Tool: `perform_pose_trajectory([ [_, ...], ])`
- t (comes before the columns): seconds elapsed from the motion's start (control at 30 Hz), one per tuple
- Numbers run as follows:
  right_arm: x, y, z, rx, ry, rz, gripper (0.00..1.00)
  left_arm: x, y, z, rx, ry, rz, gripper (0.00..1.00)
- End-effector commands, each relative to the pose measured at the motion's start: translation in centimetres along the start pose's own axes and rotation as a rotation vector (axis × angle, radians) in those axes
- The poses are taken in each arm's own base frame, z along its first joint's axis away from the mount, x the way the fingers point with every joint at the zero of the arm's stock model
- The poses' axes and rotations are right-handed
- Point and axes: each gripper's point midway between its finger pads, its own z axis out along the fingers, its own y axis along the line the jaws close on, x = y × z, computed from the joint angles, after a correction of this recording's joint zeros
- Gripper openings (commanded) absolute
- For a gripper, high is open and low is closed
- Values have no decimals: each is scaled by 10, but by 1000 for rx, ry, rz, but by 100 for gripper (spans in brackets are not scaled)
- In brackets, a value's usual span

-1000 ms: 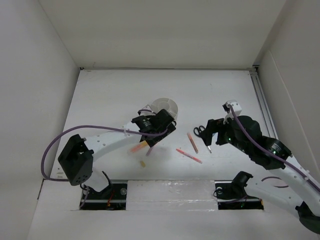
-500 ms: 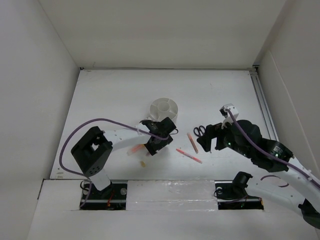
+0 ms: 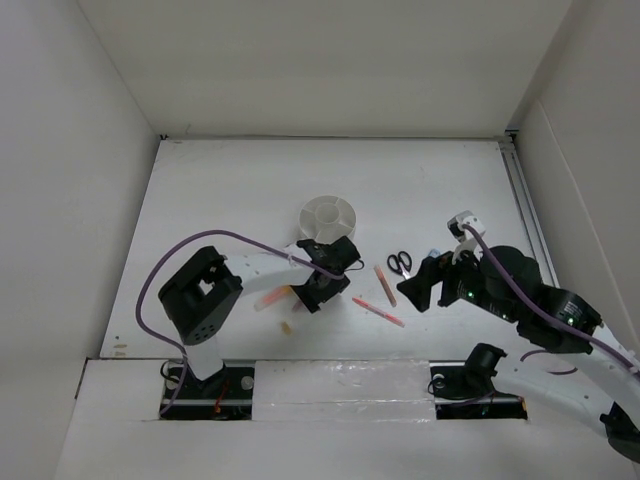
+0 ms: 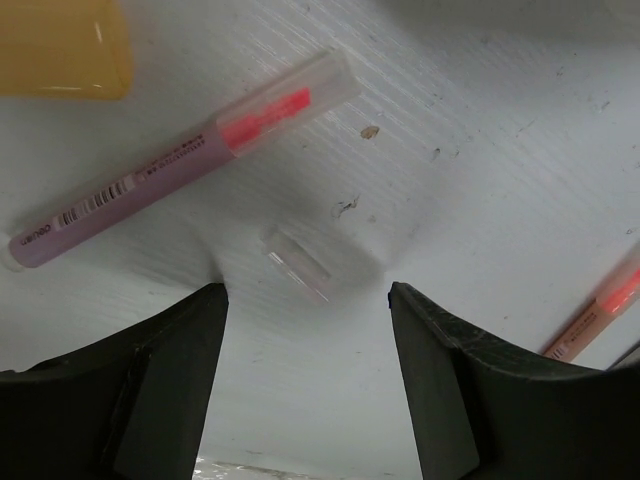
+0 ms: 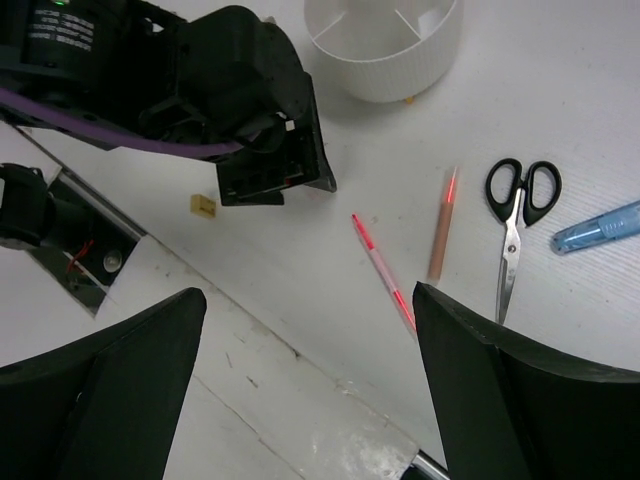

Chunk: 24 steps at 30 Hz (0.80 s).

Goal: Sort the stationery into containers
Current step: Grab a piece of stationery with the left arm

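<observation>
The round white organizer (image 3: 304, 216) stands mid-table; it also shows in the right wrist view (image 5: 385, 75). My left gripper (image 3: 318, 285) is open and empty, low over the table just near of it. In its wrist view the gripper (image 4: 305, 295) straddles a small clear cap (image 4: 298, 262), with a lilac pink-tipped pen (image 4: 180, 165) and an orange highlighter (image 4: 60, 45) beyond. My right gripper (image 3: 425, 292) is open and empty above a red pen (image 5: 385, 272), a brownish-orange pen (image 5: 443, 225), black scissors (image 5: 517, 220) and a blue highlighter (image 5: 600, 228).
A tiny yellowish eraser bit (image 3: 286, 327) lies near the front edge, left of the left gripper; it also shows in the right wrist view (image 5: 203, 206). An orange-pink highlighter (image 3: 272, 296) lies left of the left gripper. White walls close in the table on three sides.
My left gripper has come off the organizer toward the near edge and down to the table by the highlighters. My right gripper has drawn back toward the near edge, away from the scissors.
</observation>
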Motion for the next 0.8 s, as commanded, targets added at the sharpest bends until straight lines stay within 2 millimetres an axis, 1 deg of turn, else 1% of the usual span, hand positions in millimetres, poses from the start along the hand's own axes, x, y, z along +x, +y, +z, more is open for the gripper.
perform_pose_trajectory([
  [0.0, -21, 15, -8, -76, -85, -10, 90, 0, 7, 9, -78, -29, -28, 62],
  [0.03, -22, 17, -11, -88, -90, -9, 90, 0, 7, 9, -78, -29, -28, 62],
  [0.07, -18, 17, -9, -93, -78, -11, 90, 1, 12, 12, -99, -30, -23, 62],
  [0.1, -19, 17, -12, -97, -88, -19, 90, 0, 7, 11, -90, -31, -40, 62],
  [0.13, -18, 18, -12, -105, -85, -19, 90, 1, 9, 14, -100, -31, -37, 62],
  [0.2, -21, 19, -12, -109, -93, -18, 90, 0, 12, 11, -119, -33, -50, 62],
  [0.3, -22, 23, -16, -138, -103, -27, 90, -2, 14, 11, -152, -48, -60, 56],
  [0.33, -22, 23, -16, -138, -103, -27, 90, -2, 18, 13, -174, -51, -70, 56],
  [0.4, -18, 24, -14, -143, -91, -38, 90, -4, 18, 12, -180, -61, -67, 55],
  [0.5, -21, 26, -16, -160, -104, -37, 90, -4, 20, 11, -188, -64, -92, 55],
  [0.53, -21, 26, -16, -160, -104, -37, 90, -4, 25, 13, -206, -67, -98, 55],
  [0.6, -22, 26, -19, -164, -112, -36, 90, -3, 27, 15, -215, -68, -96, 55],
  [0.67, -22, 26, -19, -164, -113, -36, 90, -7, 27, 16, -218, -69, -108, 51],
  [0.7, -21, 28, -19, -172, -109, -37, 90, -9, 31, 20, -242, -72, -111, 50],
  [0.73, -21, 28, -19, -173, -109, -37, 90, -9, 33, 22, -252, -73, -108, 50],
  [0.77, -21, 28, -19, -173, -109, -37, 90, -9, 33, 22, -252, -73, -108, 47],
])
